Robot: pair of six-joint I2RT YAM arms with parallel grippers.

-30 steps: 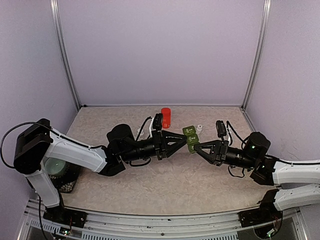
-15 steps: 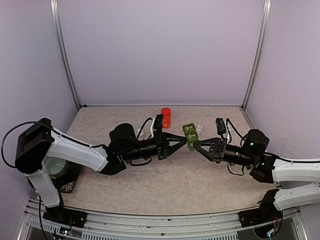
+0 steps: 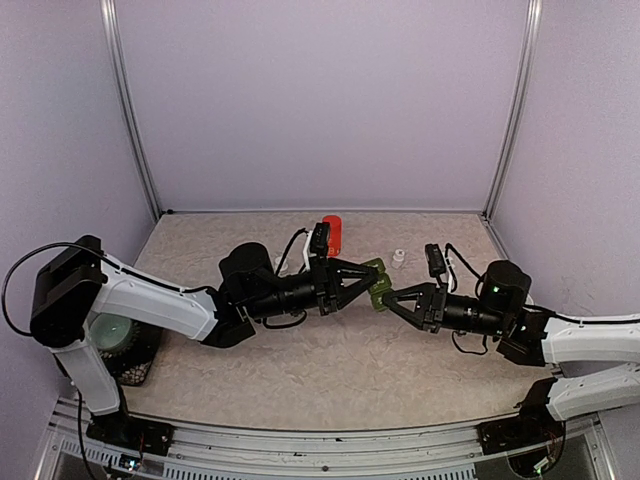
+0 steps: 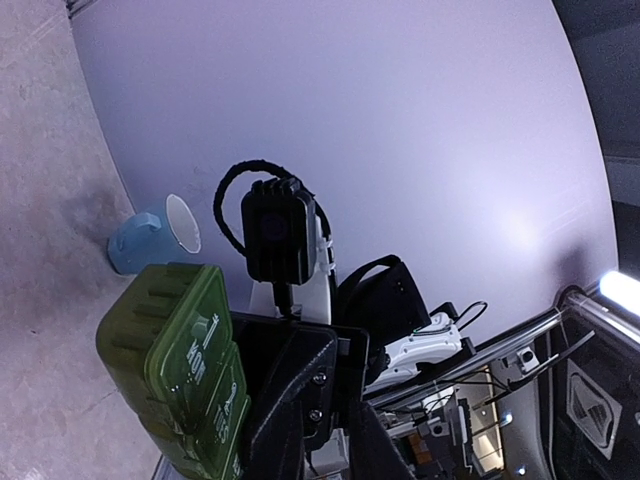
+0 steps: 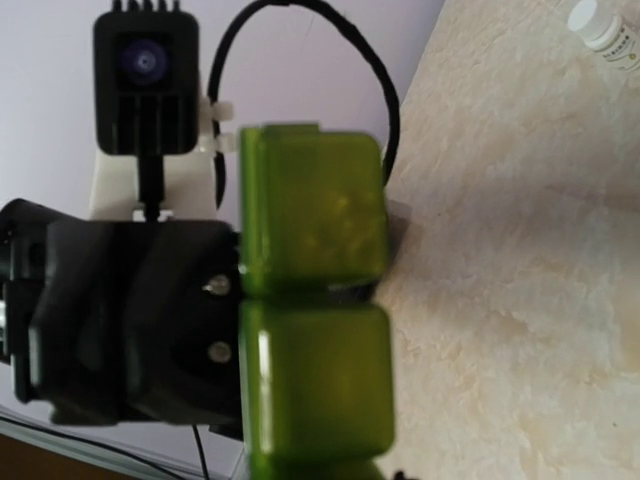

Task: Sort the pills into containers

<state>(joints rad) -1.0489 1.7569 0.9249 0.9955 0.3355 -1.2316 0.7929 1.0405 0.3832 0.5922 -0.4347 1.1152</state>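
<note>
The containers (image 3: 376, 284), a dark green strip with its lids down, hang above the table between the two arms. My right gripper (image 3: 387, 298) is shut on the strip's near end. In the right wrist view the strip (image 5: 312, 330) rises from the bottom edge and hides the fingers. My left gripper (image 3: 369, 276) is shut, with its tips against the strip's left side. Whether it pinches a lid edge I cannot tell. The left wrist view shows the printed lids (image 4: 185, 355) to the left of the jaws. No pills show in any view.
A red bottle (image 3: 332, 233) stands at the back, behind the left wrist. A small white bottle (image 3: 398, 257) sits right of it, also the white bottle (image 5: 603, 24). A pale blue mug (image 4: 152, 234) stands by the wall. A pale round object (image 3: 112, 332) sits beside the left arm's base.
The left jaws have closed. The right gripper and the left gripper have hardly moved, and the two still meet at the strip.
</note>
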